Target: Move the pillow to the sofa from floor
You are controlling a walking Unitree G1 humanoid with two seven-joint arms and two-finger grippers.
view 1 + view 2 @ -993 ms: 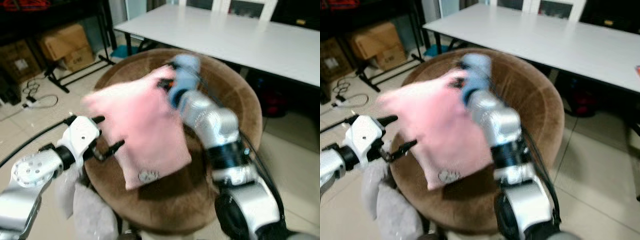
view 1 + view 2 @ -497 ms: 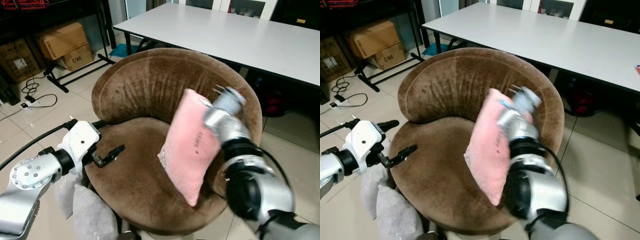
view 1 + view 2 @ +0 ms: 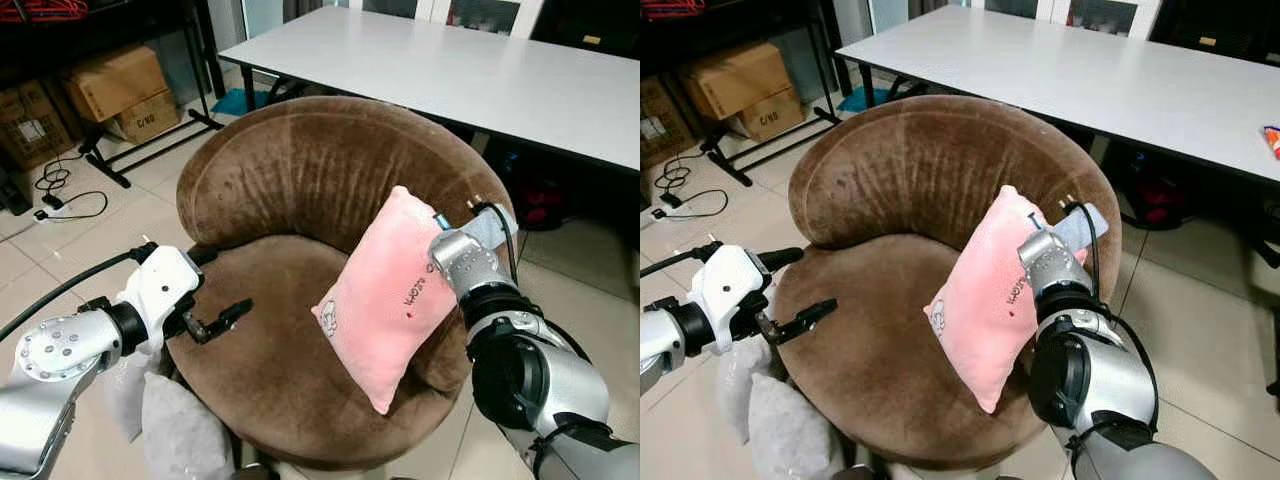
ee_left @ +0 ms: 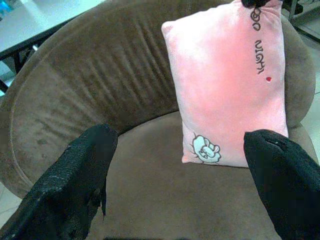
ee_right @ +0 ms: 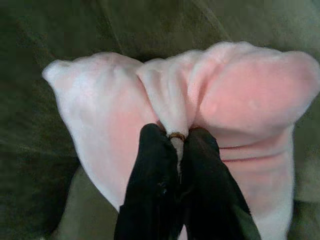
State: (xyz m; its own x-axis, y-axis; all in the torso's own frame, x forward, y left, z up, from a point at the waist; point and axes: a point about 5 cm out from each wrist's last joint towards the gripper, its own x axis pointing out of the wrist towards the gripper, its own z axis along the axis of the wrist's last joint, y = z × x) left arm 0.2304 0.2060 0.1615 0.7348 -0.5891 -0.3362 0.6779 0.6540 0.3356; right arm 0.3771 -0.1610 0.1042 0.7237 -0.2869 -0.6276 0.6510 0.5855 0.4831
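Pale floor tiles (image 3: 60, 255) lie under a round brown fuzzy sofa chair (image 3: 300, 180). Left gripper (image 3: 222, 318) hangs wide open by its left edge. Farther back, right gripper (image 5: 175, 142) pinches the soft pink pillow (image 3: 385, 295), which leans on the seat

This looks like a room in a home that doubles as storage or workspace. A round brown plush sofa chair (image 3: 300, 200) fills the middle of the frame on a pale tiled floor (image 3: 40, 255). Across the top runs a long white table (image 3: 450, 70). At upper left, cardboard boxes (image 3: 115, 85) sit by a dark metal rack (image 3: 195, 60), with what seems a power strip and cables (image 3: 55, 195) below them.
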